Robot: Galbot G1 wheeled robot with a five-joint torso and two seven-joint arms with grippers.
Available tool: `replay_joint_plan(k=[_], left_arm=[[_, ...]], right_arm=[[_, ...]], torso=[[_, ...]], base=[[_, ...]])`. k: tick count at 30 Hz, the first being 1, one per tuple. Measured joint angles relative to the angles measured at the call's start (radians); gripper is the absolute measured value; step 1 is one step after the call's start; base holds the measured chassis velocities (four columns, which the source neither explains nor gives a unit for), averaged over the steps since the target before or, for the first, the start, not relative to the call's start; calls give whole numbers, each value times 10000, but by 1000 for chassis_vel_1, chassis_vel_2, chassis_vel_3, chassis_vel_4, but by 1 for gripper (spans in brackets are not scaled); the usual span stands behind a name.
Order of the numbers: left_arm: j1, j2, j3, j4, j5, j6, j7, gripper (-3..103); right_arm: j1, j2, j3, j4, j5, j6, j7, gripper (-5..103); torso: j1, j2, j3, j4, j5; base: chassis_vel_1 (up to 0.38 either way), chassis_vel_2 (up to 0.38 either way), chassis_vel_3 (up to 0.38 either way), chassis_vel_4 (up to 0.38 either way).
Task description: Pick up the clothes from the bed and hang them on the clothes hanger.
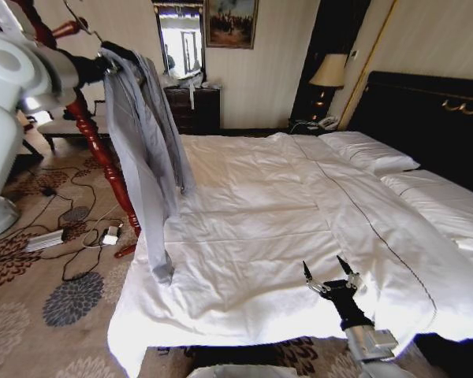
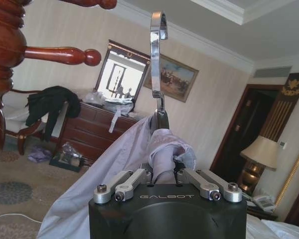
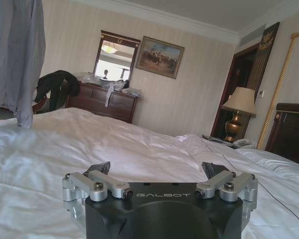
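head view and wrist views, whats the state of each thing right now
grey jacket: on a hanger, off the bed, hanging down beside the wooden stand
hanger hook: free in the air, not on a peg
left gripper: shut on the jacket collar and hanger neck
right gripper: open, empty, low over the bed

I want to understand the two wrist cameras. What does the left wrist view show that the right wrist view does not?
Left wrist view alone: the left hand shut on the grey jacket at its collar, a metal hanger hook above, and the red wooden rack nearby.

Right wrist view alone: the open right hand low over the white bed.

Both: the jacket, dresser, mirror, painting and lamp.
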Motion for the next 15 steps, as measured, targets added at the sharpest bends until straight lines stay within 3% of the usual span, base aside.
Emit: replay_joint_plan(k=[6,15], left_arm=[[-831,-350,666,1425,-216,74,174,16],[-1369,-1089,964,3087,-217,135,726,16]], right_arm=[[0,0,0,0,0,0,0,100],[0,0,0,0,0,0,0,100]], torso=[[-1,0,0,4,-2],[0,0,0,4,-4]], base=[[0,0,0,0],[0,0,0,0]])
